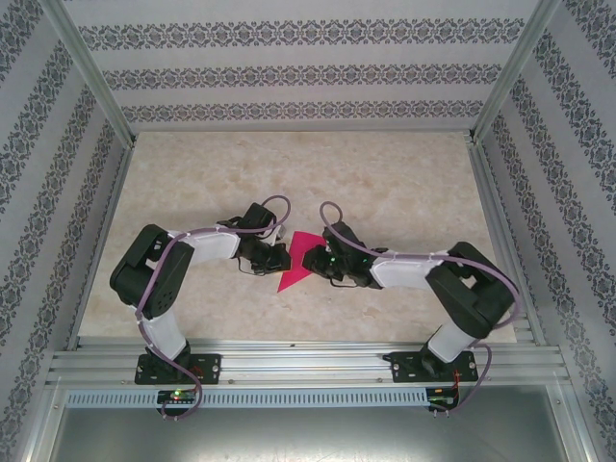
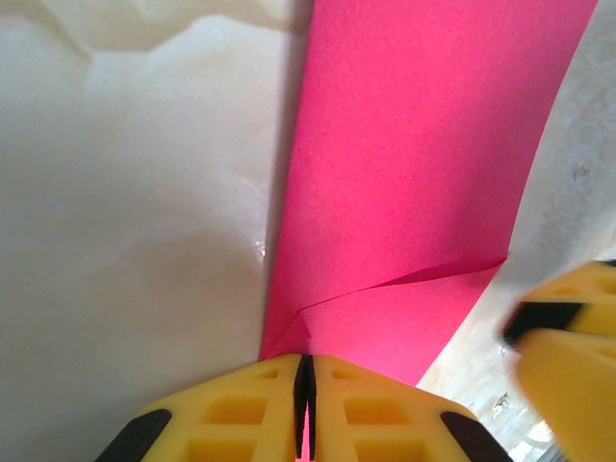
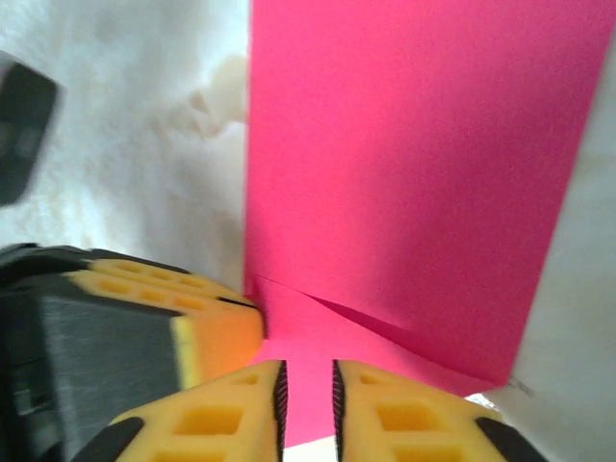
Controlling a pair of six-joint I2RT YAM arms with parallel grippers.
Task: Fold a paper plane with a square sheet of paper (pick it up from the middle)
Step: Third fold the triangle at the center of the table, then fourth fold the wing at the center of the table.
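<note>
Folding is judged well under way: the pink sheet [image 1: 296,262], folded to a narrow strip with a corner turned over, is pinched by the closed left gripper [image 2: 304,371], the right gripper [image 3: 309,380] is narrowly parted, and some of the plane's folds remain.

Beige marbled table [image 1: 385,173] w/ patterned walls [image 1: 289,77] & alu frame rail [image 1: 308,361] around.
</note>
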